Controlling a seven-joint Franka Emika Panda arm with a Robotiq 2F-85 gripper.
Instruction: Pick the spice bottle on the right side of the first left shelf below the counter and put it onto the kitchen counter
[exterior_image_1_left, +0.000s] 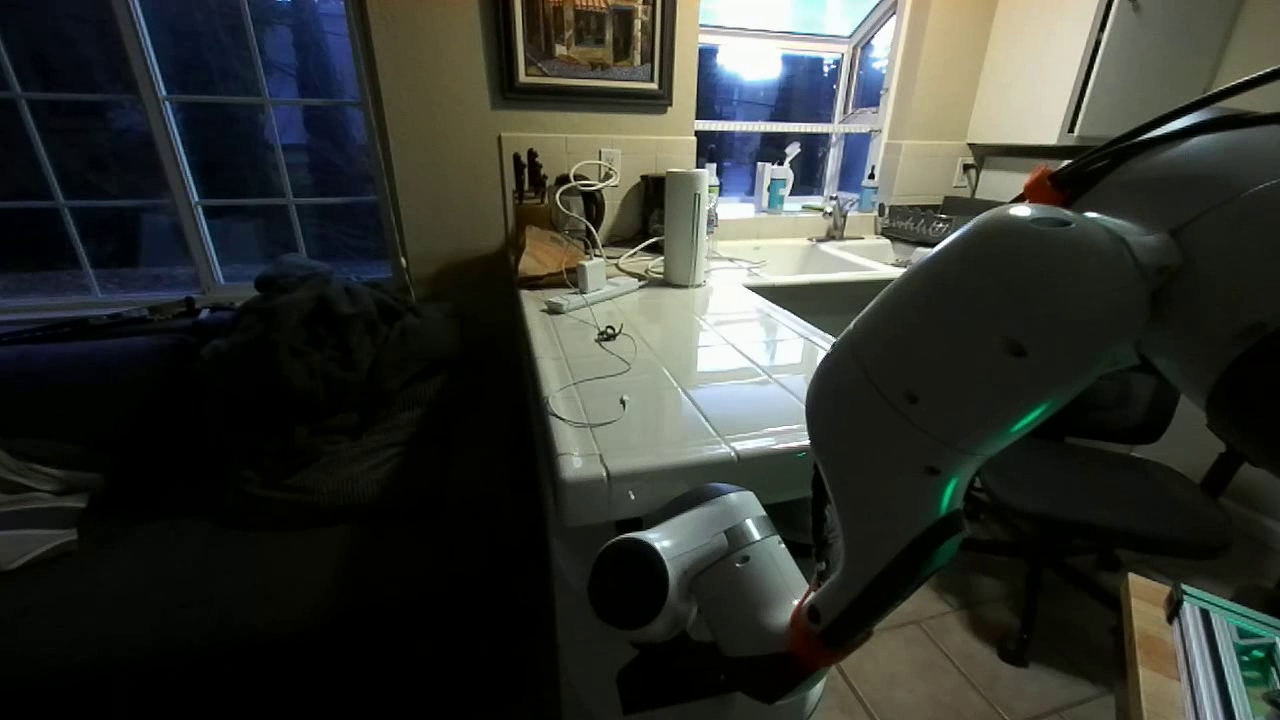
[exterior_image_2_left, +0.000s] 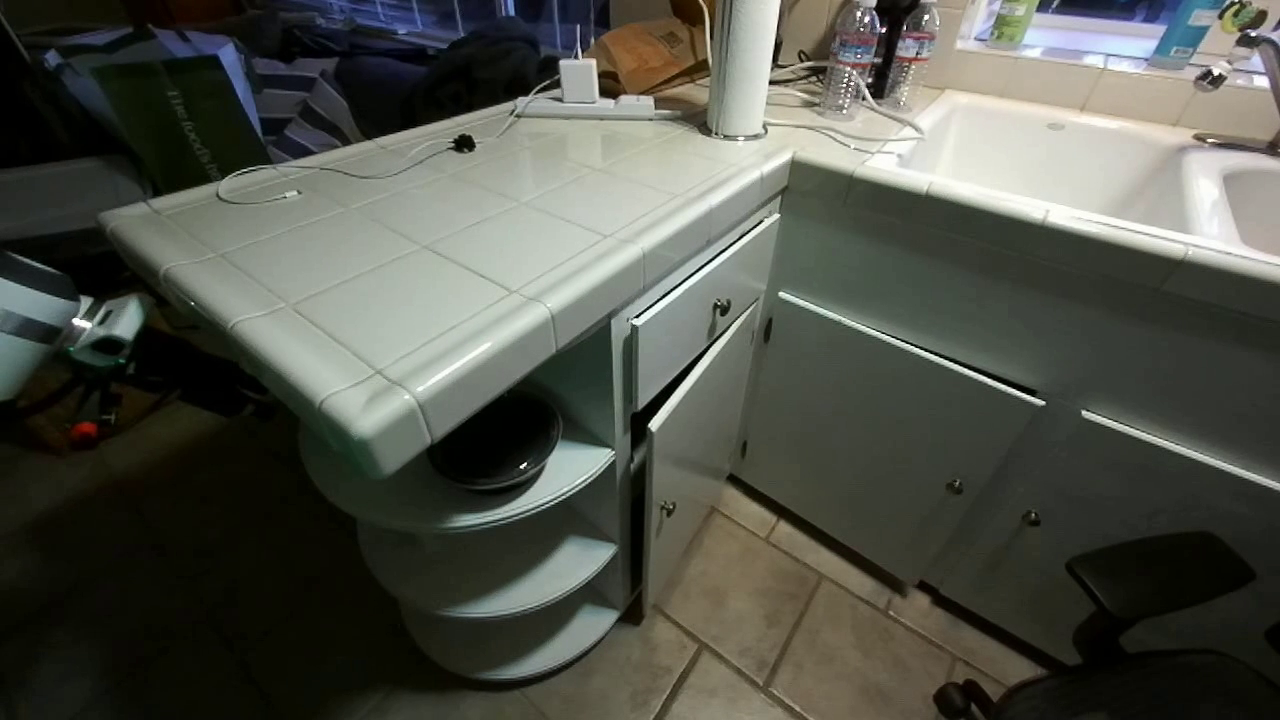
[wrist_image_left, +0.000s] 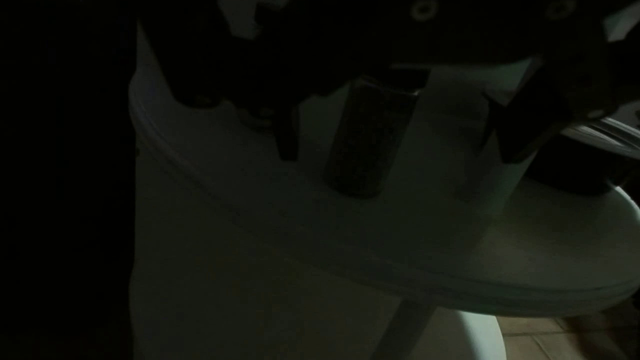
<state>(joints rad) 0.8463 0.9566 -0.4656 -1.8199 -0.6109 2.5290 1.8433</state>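
The spice bottle (wrist_image_left: 372, 140), dark with a black cap, stands on a rounded white shelf (wrist_image_left: 425, 240) in the wrist view; its top is partly hidden by the gripper. My gripper (wrist_image_left: 399, 158) comes in from the top, open, with a finger (wrist_image_left: 288, 142) left of the bottle and the other to its right. Both stand apart from it, the left one nearer. The bottle is hidden in both exterior views. The white tiled kitchen counter (exterior_image_1_left: 650, 400) shows in both exterior views (exterior_image_2_left: 430, 235); the arm's wrist (exterior_image_1_left: 700, 570) is low at the counter's end.
A dark bowl (exterior_image_2_left: 505, 445) sits on the top shelf; a dark pot (wrist_image_left: 575, 167) shows at right in the wrist view. A cable (exterior_image_2_left: 370, 168), power strip (exterior_image_2_left: 600, 107) and paper towel roll (exterior_image_2_left: 742, 70) are on the counter. A cabinet door (exterior_image_2_left: 700, 450) stands ajar.
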